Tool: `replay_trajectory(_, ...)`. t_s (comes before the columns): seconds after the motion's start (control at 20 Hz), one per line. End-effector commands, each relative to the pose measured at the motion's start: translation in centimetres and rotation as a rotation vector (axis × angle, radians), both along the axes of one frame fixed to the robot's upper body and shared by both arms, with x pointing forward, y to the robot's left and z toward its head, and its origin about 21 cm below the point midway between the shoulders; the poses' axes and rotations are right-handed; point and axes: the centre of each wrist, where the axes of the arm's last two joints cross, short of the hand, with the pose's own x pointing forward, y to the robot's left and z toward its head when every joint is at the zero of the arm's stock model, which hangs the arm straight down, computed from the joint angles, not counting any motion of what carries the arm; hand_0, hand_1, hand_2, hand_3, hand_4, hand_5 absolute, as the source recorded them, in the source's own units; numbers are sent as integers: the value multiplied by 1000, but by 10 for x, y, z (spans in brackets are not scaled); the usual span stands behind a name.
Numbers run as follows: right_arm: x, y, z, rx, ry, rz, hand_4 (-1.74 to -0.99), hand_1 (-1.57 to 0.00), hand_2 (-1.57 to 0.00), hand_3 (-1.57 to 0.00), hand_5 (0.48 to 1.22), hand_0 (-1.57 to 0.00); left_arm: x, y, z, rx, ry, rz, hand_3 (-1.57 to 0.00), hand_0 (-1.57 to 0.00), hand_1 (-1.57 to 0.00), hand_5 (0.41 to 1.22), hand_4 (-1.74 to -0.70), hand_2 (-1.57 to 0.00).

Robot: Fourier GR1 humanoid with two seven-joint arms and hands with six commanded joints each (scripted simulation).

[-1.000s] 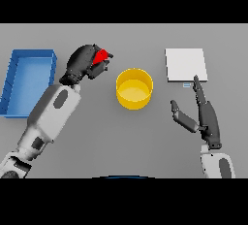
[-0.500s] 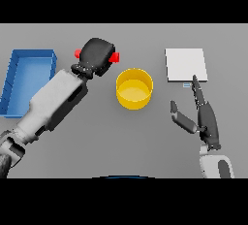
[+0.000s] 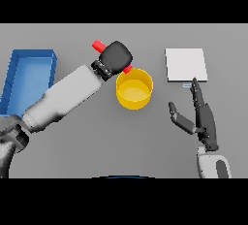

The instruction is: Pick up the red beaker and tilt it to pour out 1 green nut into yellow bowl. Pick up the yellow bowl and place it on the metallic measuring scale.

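Note:
My left hand [image 3: 116, 56] is shut on the red beaker [image 3: 99, 45], which is mostly hidden behind the hand; red shows at its upper left and lower right. The hand sits just above the far left rim of the yellow bowl [image 3: 134, 89], which stands upright at the table's middle. No green nut is visible. The metallic measuring scale [image 3: 186, 64], a pale square plate, lies at the far right. My right hand [image 3: 201, 116] is open below the scale, fingers straight and pointing away, thumb out to the left.
A blue bin [image 3: 27, 77] stands at the left side of the grey table; my left forearm runs past its right wall.
My left hand has carried the red beaker to the right, from near the blue bin to the bowl's rim, and turned it. The right hand has stayed put.

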Motion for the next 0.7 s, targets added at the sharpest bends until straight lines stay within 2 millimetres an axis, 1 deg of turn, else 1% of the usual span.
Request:
replay_trajectory(0.0, -1, 5, 0, 4, -9, 1, -1290, 1, 1, 1, 644, 1, 2, 2, 1, 59, -2, -11, -1494, -1571, -1571, 1219, -1729, -1571)
replay_trajectory(0.05, 0, 3, 2, -2, -8, -9, -1291, 1, 1, 1, 640, 1, 1, -3, 2, 109, -23, -30, -1509, -1571, -1571, 1220, -1732, -1571)
replay_trajectory(0.1, 2, -2, 3, -4, -1, -15, -1291, 1, 1, 1, 634, 1, 2, -5, -1, 142, -28, -41, -1522, -1571, -1571, 1220, -1734, -1571)
replay_trajectory(0.25, 2, -3, 1, -10, 3, -17, -1288, 1, 1, 1, 627, 1, 2, -11, 0, 260, -74, -80, -1546, -1571, -1571, 1220, -1737, -1571)
replay_trajectory(0.35, 4, -1, 2, -14, 4, -28, -1278, 1, 1, 1, 609, 1, 3, -13, 5, 315, -98, -116, -1555, -1571, -1571, 1221, -1739, -1571)
replay_trajectory(0.4, 4, 0, -1, -21, 17, -37, -1276, 1, 1, 1, 600, 1, 5, -15, 7, 331, -112, -129, -1558, -1571, -1571, 1221, -1739, -1571)
replay_trajectory(0.45, 2, 0, 0, -27, 8, -33, -1276, 1, 1, 1, 593, 1, 4, -21, 5, 349, -127, -141, -1561, -1571, -1571, 1221, -1739, -1571)
replay_trajectory(0.5, 2, -2, -1, -32, 11, -36, -1270, 1, 1, 1, 588, 1, 6, -21, 3, 379, -134, -149, -1563, -1571, -1571, 1221, -1738, -1571)
replay_trajectory(0.55, 2, -1, -4, -32, 14, -28, -1260, 1, 1, 1, 586, 1, 8, -24, 5, 414, -142, -149, -1564, -1571, -1571, 1221, -1737, -1571)
replay_trajectory(0.65, 3, -1, 2, -65, 2, -41, -1236, 1, 1, 1, 582, 1, 9, -33, 11, 479, -160, -165, -1567, -1571, -1571, 1221, -1736, -1571)
